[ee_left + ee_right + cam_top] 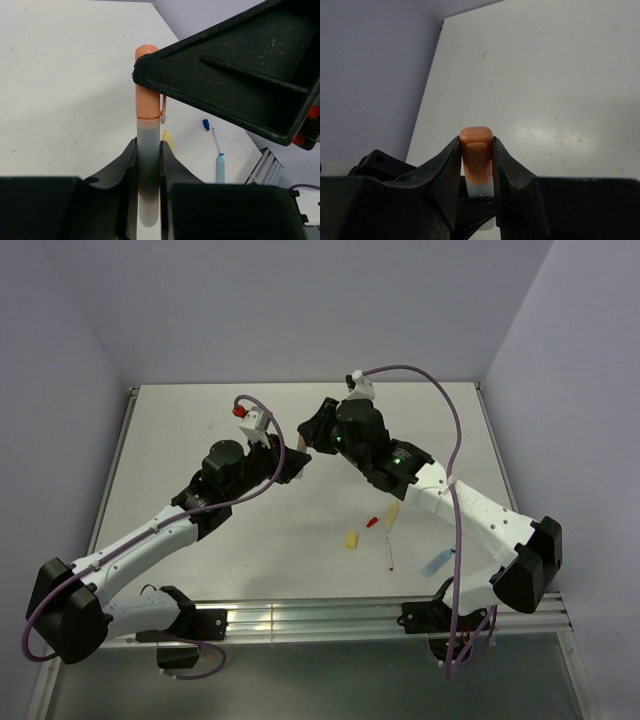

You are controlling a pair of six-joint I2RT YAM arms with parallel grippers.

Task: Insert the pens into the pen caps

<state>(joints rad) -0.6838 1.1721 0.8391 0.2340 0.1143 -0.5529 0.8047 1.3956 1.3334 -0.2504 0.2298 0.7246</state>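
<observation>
A white pen (148,165) stands between the fingers of my left gripper (148,145), which is shut on its barrel. An orange pen cap (146,85) sits on the pen's upper end. My right gripper (477,142) is shut on that orange cap (476,150), with the white barrel (482,187) showing just below it. In the top view both grippers meet above the middle of the table, the left gripper (290,462) below the right gripper (312,432). The right gripper's black finger (240,75) crosses the cap in the left wrist view.
Loose on the table near the front right lie a yellow piece (351,539), a small red cap (372,523), a yellowish pen (392,512), a thin red pen (389,555) and a light blue pen (437,560). A dark blue cap (205,124) lies by a thin pen (216,141).
</observation>
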